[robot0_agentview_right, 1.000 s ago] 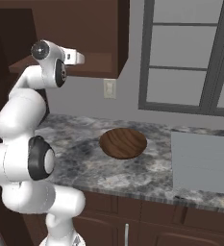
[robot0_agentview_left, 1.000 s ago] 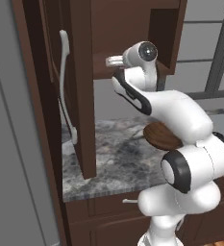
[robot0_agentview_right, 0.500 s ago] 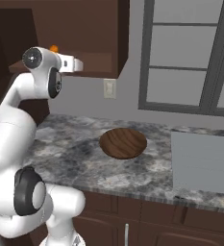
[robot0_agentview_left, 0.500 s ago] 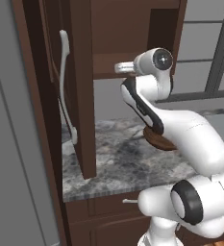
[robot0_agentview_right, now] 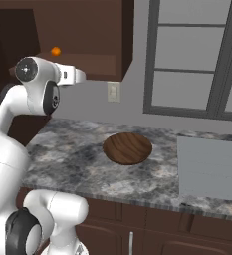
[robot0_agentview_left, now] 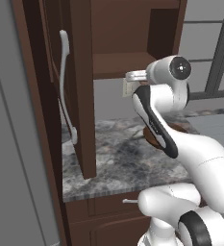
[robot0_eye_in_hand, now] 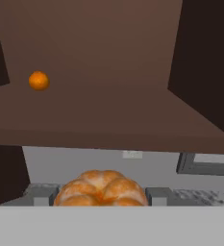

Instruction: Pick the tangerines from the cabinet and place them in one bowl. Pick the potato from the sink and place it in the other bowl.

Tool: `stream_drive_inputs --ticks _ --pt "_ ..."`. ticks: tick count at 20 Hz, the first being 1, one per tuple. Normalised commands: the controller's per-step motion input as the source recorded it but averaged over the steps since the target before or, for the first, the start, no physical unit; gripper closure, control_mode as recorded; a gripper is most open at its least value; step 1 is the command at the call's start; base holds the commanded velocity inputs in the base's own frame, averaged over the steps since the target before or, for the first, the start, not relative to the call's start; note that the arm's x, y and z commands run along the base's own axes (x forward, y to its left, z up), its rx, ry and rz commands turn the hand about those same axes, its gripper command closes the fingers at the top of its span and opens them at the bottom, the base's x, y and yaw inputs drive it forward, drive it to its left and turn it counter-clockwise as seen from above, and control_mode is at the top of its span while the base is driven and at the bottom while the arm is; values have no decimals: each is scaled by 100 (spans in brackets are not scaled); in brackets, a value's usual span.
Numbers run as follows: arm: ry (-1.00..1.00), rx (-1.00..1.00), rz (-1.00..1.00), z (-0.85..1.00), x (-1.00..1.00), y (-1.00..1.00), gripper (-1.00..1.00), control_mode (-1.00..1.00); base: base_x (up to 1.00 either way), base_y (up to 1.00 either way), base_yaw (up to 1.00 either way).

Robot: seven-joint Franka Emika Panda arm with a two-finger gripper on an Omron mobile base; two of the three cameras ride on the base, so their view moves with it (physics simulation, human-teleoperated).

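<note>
Up close, claw (robot0_eye_in_hand: 101, 201) clamped on a tangerine (robot0_eye_in_hand: 101, 188), second tangerine (robot0_eye_in_hand: 38, 80) on cabinet (robot0_eye_in_hand: 108, 115) shelf, bowl (robot0_agentview_right: 128, 148) on counter (robot0_agentview_right: 87, 169)

matt dark wood cabinet (robot0_agentview_left: 118, 33), grained wooden bowl (robot0_agentview_right: 127, 148), speckled grey stone counter (robot0_agentview_right: 77, 164)

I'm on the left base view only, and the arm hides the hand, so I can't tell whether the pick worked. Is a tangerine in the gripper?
Observer: Yes. In the hand view the gripper is shut on a tangerine, which sits between the two fingertips.
Operator: Any more fruit in the cabinet?
Observer: One. A second tangerine sits on the cabinet shelf, far back near its left end in the right base view.
Operator: I only see a sliver of the bowl behind the arm. Anything in it?
Observer: No. The right base view shows the whole wooden bowl on the counter with nothing in it.
</note>
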Motion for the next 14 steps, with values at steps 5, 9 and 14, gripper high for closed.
stream_drive_inputs --ticks 5,9,14 --pt "13 -4 -3 0 -43 -9 100 -100 0 0 0" --pt "16 0 -7 0 -21 -8 100 -100 0 0 0" --pt "14 0 -9 -3 -9 -12 100 -100 0 0 0"
